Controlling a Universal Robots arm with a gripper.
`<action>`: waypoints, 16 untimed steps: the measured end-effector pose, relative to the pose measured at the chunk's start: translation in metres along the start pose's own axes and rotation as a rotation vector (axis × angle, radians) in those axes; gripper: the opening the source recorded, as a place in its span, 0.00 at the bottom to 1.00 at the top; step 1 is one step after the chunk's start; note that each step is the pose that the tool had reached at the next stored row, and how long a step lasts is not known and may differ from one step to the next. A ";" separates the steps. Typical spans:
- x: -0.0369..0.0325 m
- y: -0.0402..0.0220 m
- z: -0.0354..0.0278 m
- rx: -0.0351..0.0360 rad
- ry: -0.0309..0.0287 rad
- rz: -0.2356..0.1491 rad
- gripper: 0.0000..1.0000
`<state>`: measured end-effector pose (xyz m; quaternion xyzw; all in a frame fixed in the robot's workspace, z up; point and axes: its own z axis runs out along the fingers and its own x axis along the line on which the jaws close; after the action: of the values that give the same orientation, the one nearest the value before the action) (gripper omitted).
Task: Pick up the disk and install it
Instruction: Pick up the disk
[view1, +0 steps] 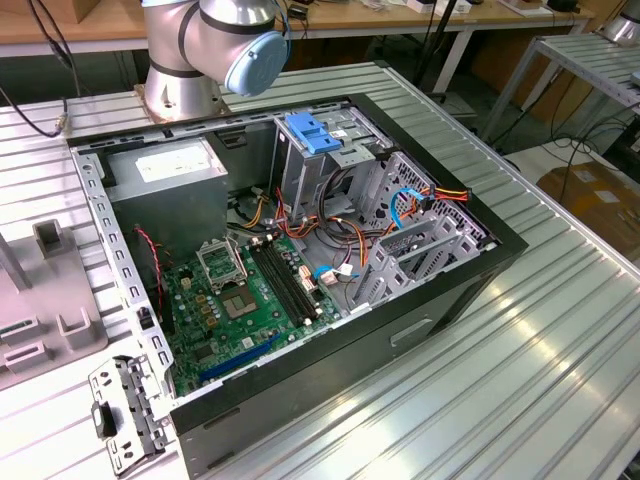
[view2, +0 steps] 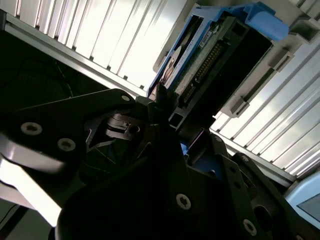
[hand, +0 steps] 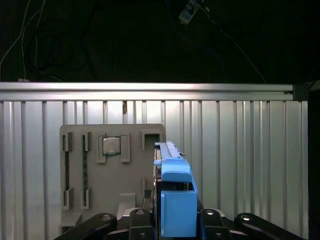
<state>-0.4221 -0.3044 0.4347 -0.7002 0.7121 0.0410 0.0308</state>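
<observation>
Workshop bench of ribbed aluminium slats (view1: 520, 340), with pale wooden desks and trailing cables behind. At the centre of the exterior view, an open black computer case (view1: 450, 290) lying on its side. Inside: green motherboard (view1: 240, 300) low in the frame, and a boxy grey power supply (view1: 170, 180) with a white label toward the exterior view's left. Also a bare-metal drive cage topped by a blue plastic latch (view1: 313, 133), plus bundled red, yellow and blue wires. Silver and pale-blue robot arm base (view1: 200, 50) at the top edge. Label print too small to read.

In both wrist views, the disk (hand: 175, 200) seen edge-on in its glossy blue carrier. Clamped between the black jaws of the gripper (hand: 175, 222) and held above the slatted surface. Nearby, a matte grey fixture plate (hand: 107, 170) carrying a square processor chip (hand: 111, 146).
</observation>
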 end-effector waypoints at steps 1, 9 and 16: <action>0.0000 0.0000 -0.0004 -0.0002 -0.0001 0.000 0.37; -0.0003 0.0001 -0.0031 -0.0002 -0.0012 0.000 0.37; -0.0005 0.0001 -0.0046 -0.0001 -0.0015 0.000 0.37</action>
<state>-0.4221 -0.3044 0.4394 -0.7002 0.7120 0.0416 0.0312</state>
